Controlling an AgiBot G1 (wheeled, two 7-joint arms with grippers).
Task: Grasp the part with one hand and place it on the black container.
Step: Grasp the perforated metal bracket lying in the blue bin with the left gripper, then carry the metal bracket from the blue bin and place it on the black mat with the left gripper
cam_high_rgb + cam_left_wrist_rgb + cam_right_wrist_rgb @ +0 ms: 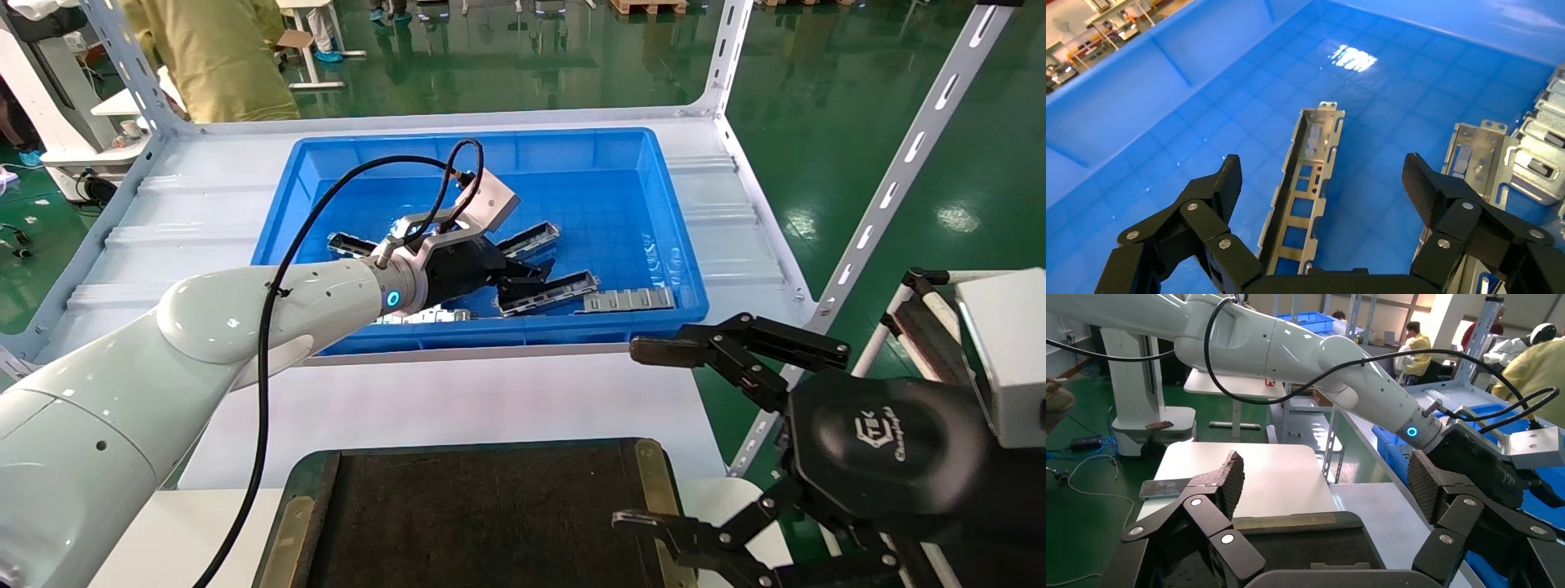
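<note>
A white metal shelf [458, 400] is seen from above, and on it a deep blue plastic bin [609, 155] is set at the far side. Inside the bin several long silver sheet-metal housings are scattered on the blue floor, along with a flat silver plate with square cut-outs [628, 300] near the front wall. At the near edge of the shelf a wide flat black container with brass-coloured edge strips [482, 514] is seen, and nothing is lying on its dark surface.

The glossy white left arm is reached across into the bin, and its black linkage-fingered left gripper [1321, 177] is held low over the bin floor with its fingers spread wide. Nothing is held by it. Between the two spread fingertips, in the left wrist view, the part [1306, 184], a narrow channel-shaped silver housing, is lying flat on the bin floor with its open side up. Its long axis runs straight away from the gripper, midway between the fingers, and neither finger is touching it.

The right gripper [654, 433] is parked beside the black container's right edge, its fingers spread apart and empty.
</note>
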